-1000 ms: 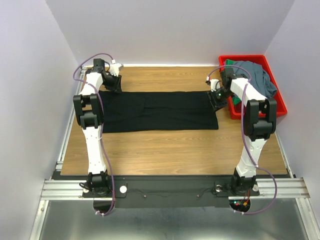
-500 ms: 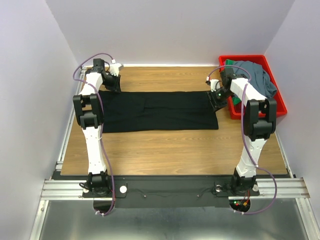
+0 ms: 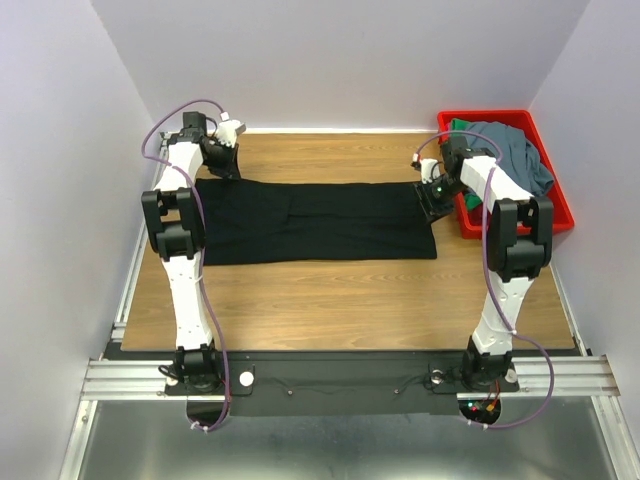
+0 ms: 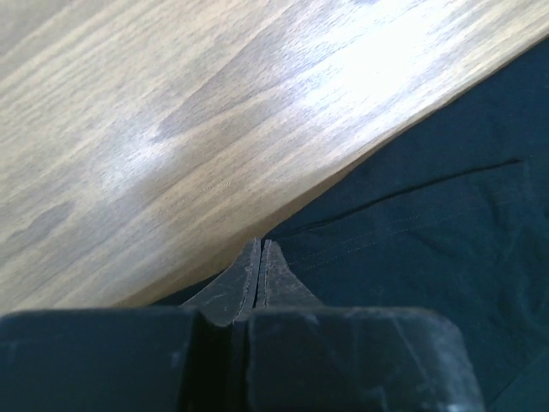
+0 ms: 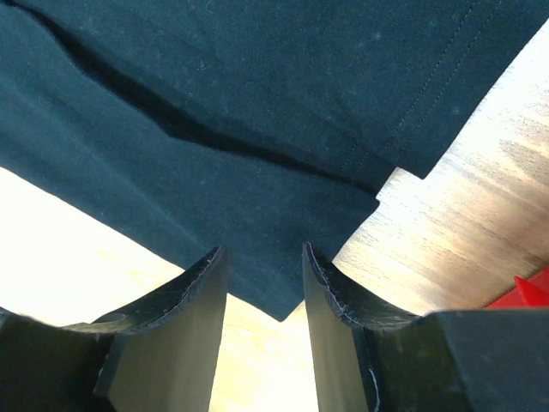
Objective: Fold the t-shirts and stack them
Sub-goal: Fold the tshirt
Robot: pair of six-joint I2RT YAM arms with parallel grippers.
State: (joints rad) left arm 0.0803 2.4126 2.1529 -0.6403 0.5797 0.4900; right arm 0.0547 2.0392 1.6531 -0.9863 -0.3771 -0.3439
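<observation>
A large black t-shirt lies flat as a long band across the wooden table. My left gripper is at its far left corner; in the left wrist view its jaws are pressed together on the edge of the black cloth. At the shirt's far right corner, my right gripper stands open. The right wrist view shows its fingers astride a corner of the cloth without closing on it. A slate grey-blue t-shirt and a green one lie bunched in the red bin.
The red plastic bin stands at the table's back right, close beside the right arm; its corner shows in the right wrist view. Bare wood lies between the shirt and the arm bases. Walls enclose the table on three sides.
The left gripper's jaws have closed at the shirt's far left corner and the left wrist has shifted slightly. The right arm has not moved, but the shirt's left end has been lifted slightly.
</observation>
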